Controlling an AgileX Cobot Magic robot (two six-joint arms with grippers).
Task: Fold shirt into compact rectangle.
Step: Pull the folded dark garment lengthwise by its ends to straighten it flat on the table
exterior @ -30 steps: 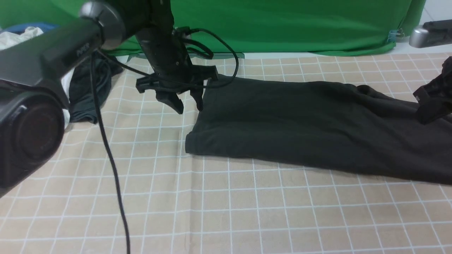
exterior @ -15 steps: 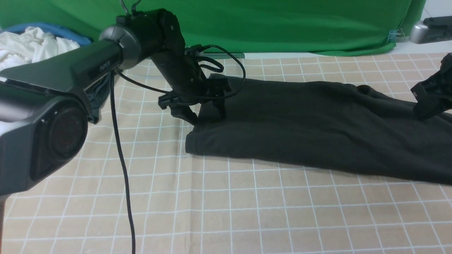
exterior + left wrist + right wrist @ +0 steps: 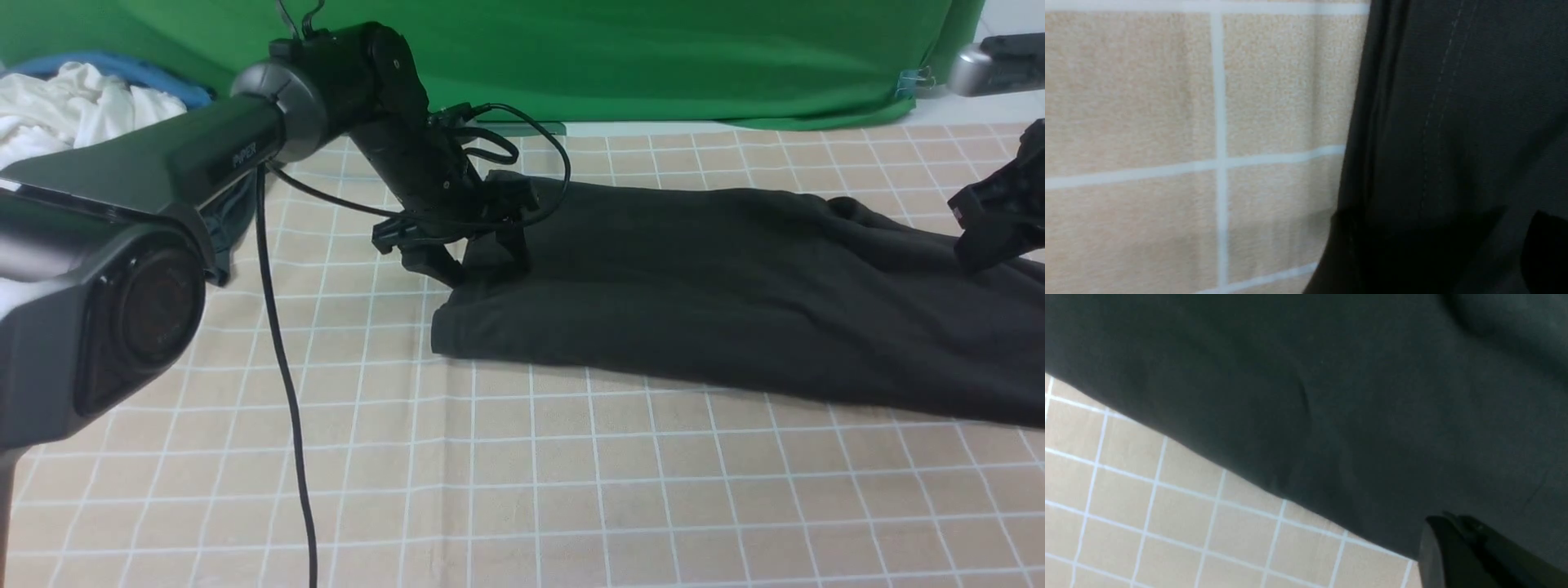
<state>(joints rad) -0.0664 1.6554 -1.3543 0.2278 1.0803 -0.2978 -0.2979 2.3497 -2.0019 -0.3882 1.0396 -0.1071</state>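
A white garment (image 3: 73, 110) lay heaped at the far left; the left gripper (image 3: 483, 273) was down at the far left corner of the shirt (image 3: 735, 294), its jaws spread apart astride the edge and clasping nothing. The shirt was black, matte and soft, lying as a long flat band on the beige checked tablecloth (image 3: 571, 490) from the middle out past the right edge; its left end was squared and layered, with a double line of hem stitching in the left wrist view (image 3: 1453, 143); low rumples rose towards the right. There the right gripper (image 3: 980, 249) hung over the fabric, jaws closed; whether it pinched any cloth I could not tell.
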